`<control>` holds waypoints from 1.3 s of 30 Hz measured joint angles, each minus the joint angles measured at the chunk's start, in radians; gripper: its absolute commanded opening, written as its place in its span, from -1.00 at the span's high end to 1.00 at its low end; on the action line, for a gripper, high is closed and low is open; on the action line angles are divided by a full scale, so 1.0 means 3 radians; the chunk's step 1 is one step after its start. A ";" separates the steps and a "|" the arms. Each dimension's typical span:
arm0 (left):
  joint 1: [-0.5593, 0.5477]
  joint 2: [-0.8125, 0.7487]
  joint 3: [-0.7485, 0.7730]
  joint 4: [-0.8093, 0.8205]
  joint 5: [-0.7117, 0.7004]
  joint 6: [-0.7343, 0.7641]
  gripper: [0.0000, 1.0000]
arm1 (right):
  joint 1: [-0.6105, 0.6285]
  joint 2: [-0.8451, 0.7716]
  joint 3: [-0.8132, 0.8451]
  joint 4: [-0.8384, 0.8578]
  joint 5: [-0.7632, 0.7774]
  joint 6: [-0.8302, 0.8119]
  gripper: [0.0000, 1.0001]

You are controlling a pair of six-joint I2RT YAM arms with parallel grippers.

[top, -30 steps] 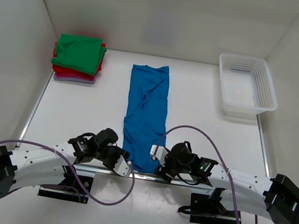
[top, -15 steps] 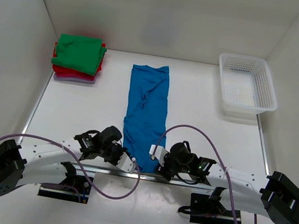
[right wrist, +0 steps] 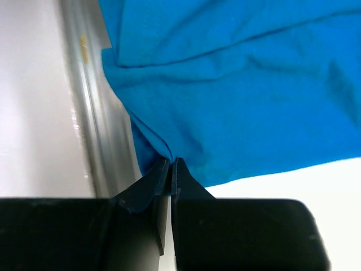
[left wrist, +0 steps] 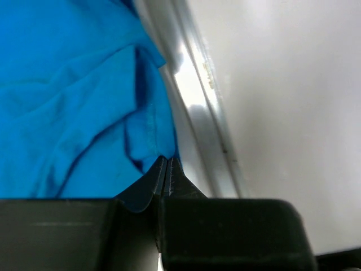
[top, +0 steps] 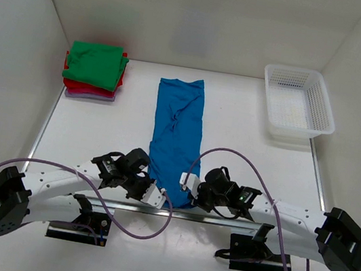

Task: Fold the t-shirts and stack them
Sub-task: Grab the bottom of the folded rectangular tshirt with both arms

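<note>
I have both arms reaching in low at the near edge of the tabletop (top: 98,136), one at each near corner of the blue t-shirt (top: 177,135). The shirt lies flat in a long narrow strip down the middle, running away from the arm bases, with a few soft creases around its centre. Its near end reaches the metal rail (left wrist: 197,113) that runs along the front of the tabletop.

Through the left wrist camera, the left hand (left wrist: 167,166) has its fingers brought together to a thin seam, and the shirt's hem goes right into the tips — I read that as clamped on the cloth at the corner, beside the rail. The right wrist camera shows the same on the other side: the right hand (right wrist: 171,166) is pressed together, with a small pleat of blue cloth drawn into its tips just above the rail.

Far left, near the back wall, sits the stack of folded shirts — the green t-shirt (top: 95,63) on top, the red t-shirt (top: 88,86) under it, and a pale lavender t-shirt (top: 87,95) showing only as a sliver at the bottom. The white mesh basket (top: 294,71) stands at the far right corner, well apart from the blue shirt.
</note>
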 measured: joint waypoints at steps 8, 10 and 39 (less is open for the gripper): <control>-0.0011 -0.0022 0.0078 -0.0317 0.0092 -0.0271 0.95 | 0.0006 0.0042 0.0352 -0.0403 -0.0273 0.0005 0.99; -0.0004 -0.0074 0.0078 -0.0355 0.0136 -0.0351 0.96 | 0.0006 0.0033 0.0365 -0.0493 -0.0323 0.0019 0.99; -0.0039 -0.0411 -0.0201 0.0136 -0.0148 -0.1335 -0.79 | -0.0041 0.0051 0.0407 -0.0694 -0.0506 0.0102 0.99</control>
